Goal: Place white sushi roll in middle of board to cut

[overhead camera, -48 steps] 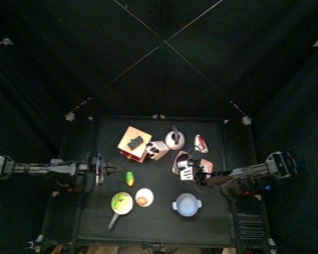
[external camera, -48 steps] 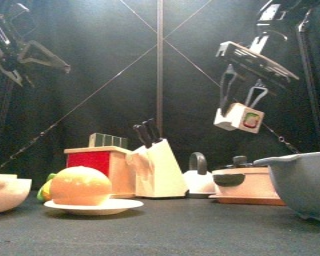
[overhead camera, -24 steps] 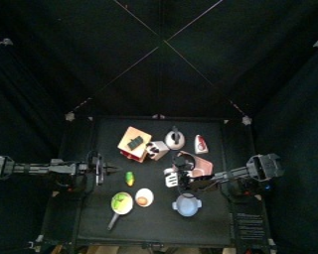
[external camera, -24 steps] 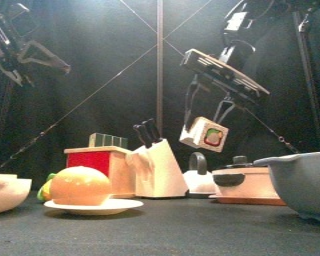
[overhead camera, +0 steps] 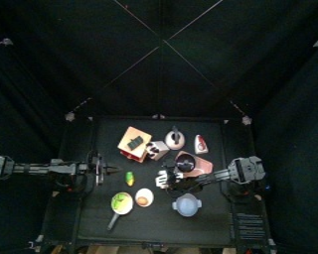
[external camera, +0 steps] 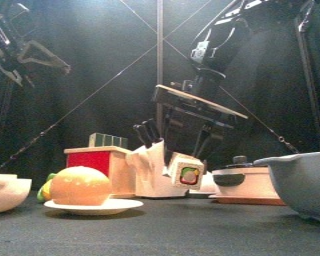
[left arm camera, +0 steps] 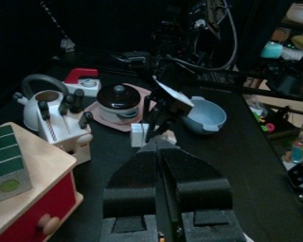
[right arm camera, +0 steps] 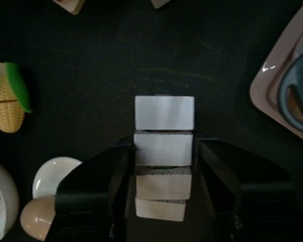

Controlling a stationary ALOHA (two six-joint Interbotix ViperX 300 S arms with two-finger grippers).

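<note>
My right gripper [right arm camera: 165, 184] jaws clamped on white sushi roll [right arm camera: 165, 142], low over tabletop [right arm camera: 129, 66]. Left gripper [left arm camera: 161, 180] closed, empty. Risk: roll slips; knife block [external camera: 157, 165] crowds path.

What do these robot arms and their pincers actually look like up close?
Both arms are black and slender, built of jointed links. The right gripper has two broad, flat black fingers with rounded edges. The left gripper shows two black paddle-like fingers with a thin seam between them. No markings are visible on either.

White sushi roll [external camera: 188, 173] held low over tabletop
</note>
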